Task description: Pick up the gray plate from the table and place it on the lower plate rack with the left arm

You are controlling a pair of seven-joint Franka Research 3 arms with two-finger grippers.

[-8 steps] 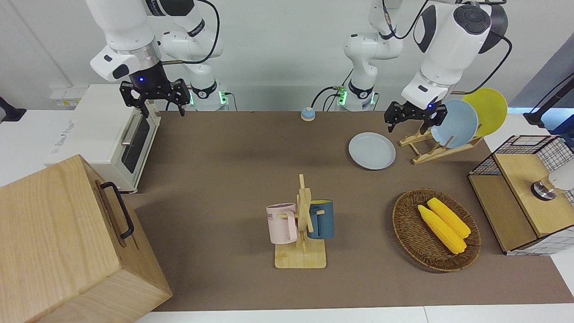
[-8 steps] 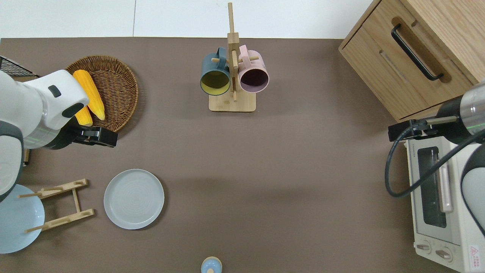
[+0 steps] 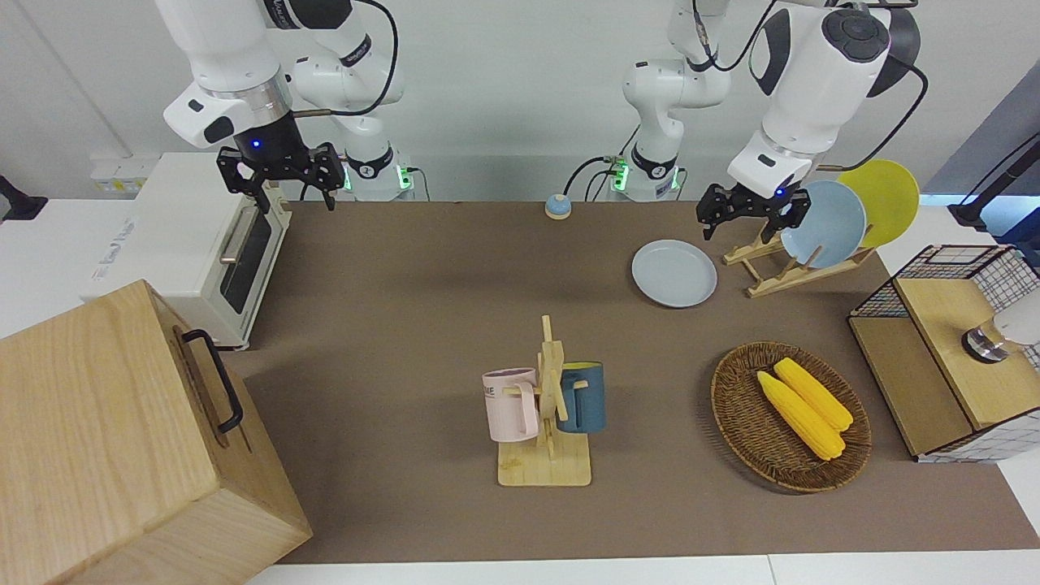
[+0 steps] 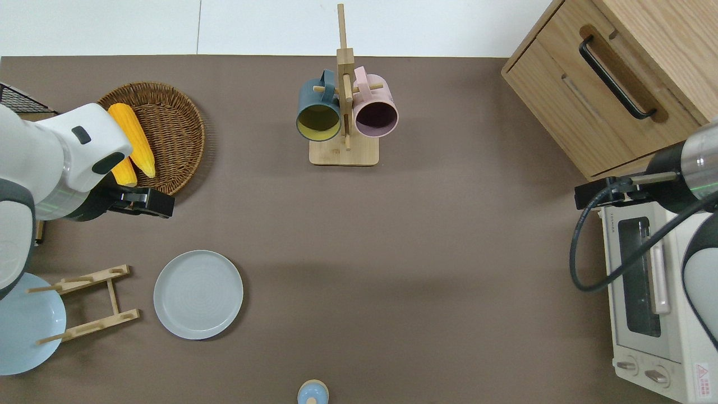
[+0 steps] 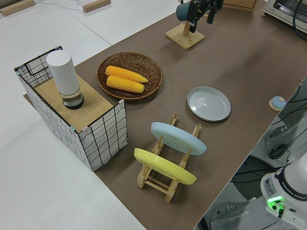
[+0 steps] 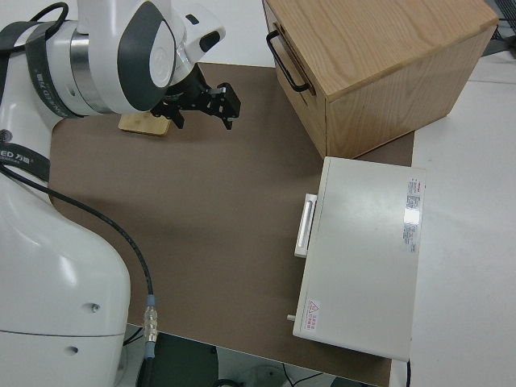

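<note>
My right arm is parked. My left hand [image 4: 147,203] hangs empty in the air, fingers spread apart, over bare counter [image 4: 392,235] between the corn basket [image 4: 168,120] and the gray plate [image 4: 198,294]. The plate lies flat on the counter just beside the wooden rack [image 4: 90,303], toward the middle of the counter. The rack's slots away from the plate hold a blue plate [image 3: 822,223] and a yellow one [image 3: 886,199]; the slots nearest the gray plate are free. A flat plate offers only its thin rim, so I could slip off it or push it along. Carrying it in, I could knock the blue plate or shove the light rack.
</note>
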